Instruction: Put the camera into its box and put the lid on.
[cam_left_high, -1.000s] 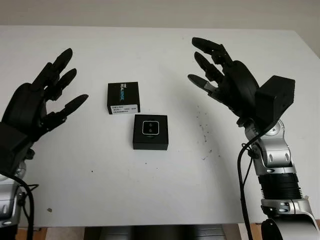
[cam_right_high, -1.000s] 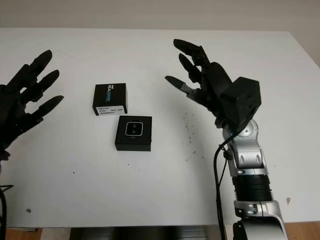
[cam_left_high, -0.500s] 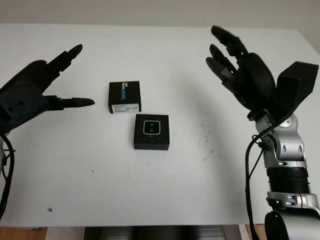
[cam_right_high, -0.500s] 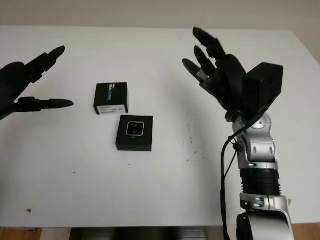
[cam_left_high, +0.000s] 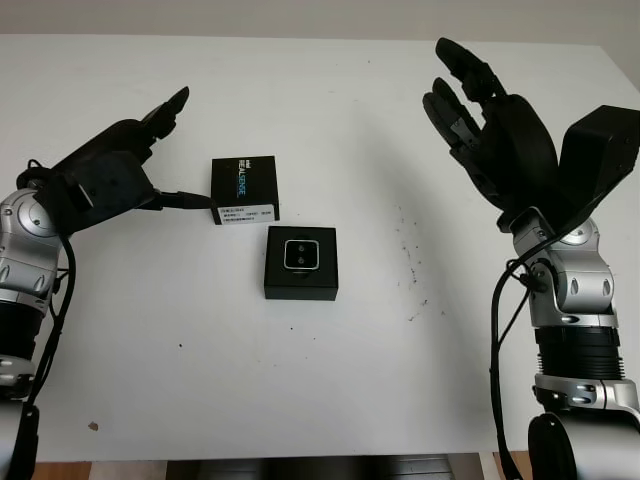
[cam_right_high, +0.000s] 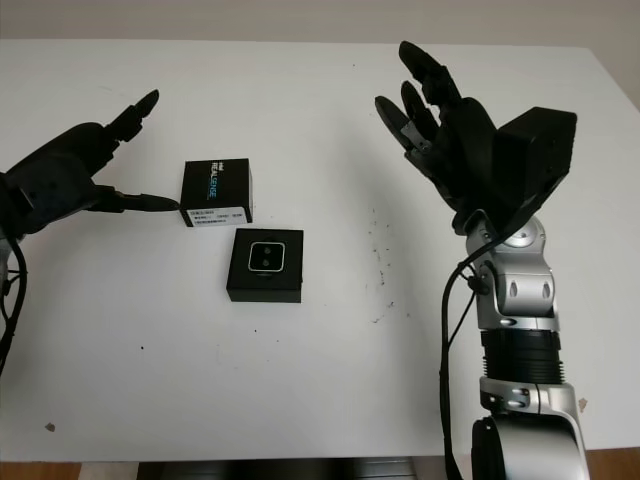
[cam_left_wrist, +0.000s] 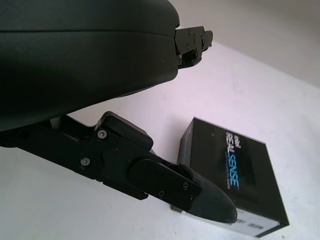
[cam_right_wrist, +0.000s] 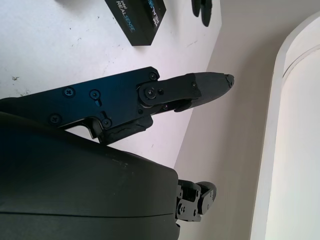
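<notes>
Table (cam_left_high: 300, 400): white top carrying 2 black items, both left of centre and well back from the near edge.
Right hand (cam_left_high: 500, 140): raised above the right half of the table, open, holding nothing, well apart from both items.
Left hand (cam_left_high: 110, 180): low near the left edge, open, nothing grasped; one fingertip (cam_left_wrist: 210, 200) just beside, perhaps touching, the lid's left side.
Box (cam_left_high: 301, 262): open base, nearer the front edge than the lid, corner close to the lid's corner.
Lid (cam_left_high: 245, 190): printed top up, flat on the table, toward the far edge from the box.
Camera (cam_left_high: 301, 254): appears already seated in the box, lens face up.
Risk 1: a sideways push from the left finger could slide the lid into the box and shift both.
Risk 2: a shallow pinch on the lid's low sides could let it tip or drop.
Risk 3: lid lowered askew would catch on the box rim and not seat.
</notes>
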